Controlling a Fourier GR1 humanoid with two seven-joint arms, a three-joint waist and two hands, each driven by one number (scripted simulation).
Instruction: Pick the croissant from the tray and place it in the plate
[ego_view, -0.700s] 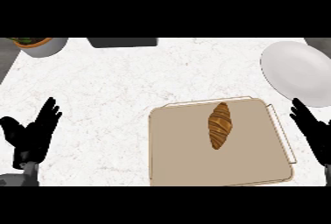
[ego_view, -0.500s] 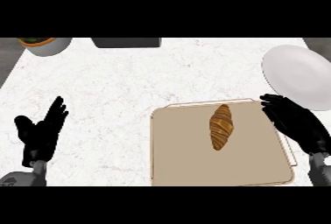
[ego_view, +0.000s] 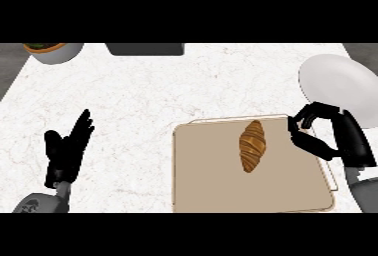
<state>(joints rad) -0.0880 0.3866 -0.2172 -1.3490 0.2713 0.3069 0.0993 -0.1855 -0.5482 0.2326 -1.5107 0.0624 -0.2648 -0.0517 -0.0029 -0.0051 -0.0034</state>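
Golden croissant (ego_view: 252, 145) lies on the tray (ego_view: 221, 190), just left of our right hand (ego_view: 325, 136), whose curled fingers hold nothing, it seems. Nothing is done yet: grasping and carrying to the plate (ego_view: 339, 85) beyond remain. Our left hand (ego_view: 66, 152) rests open.

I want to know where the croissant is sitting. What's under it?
The croissant lies on the tan tray, which rests on the white marble counter. The tray covers the counter beneath it. The right hand is beside the tray's right edge.
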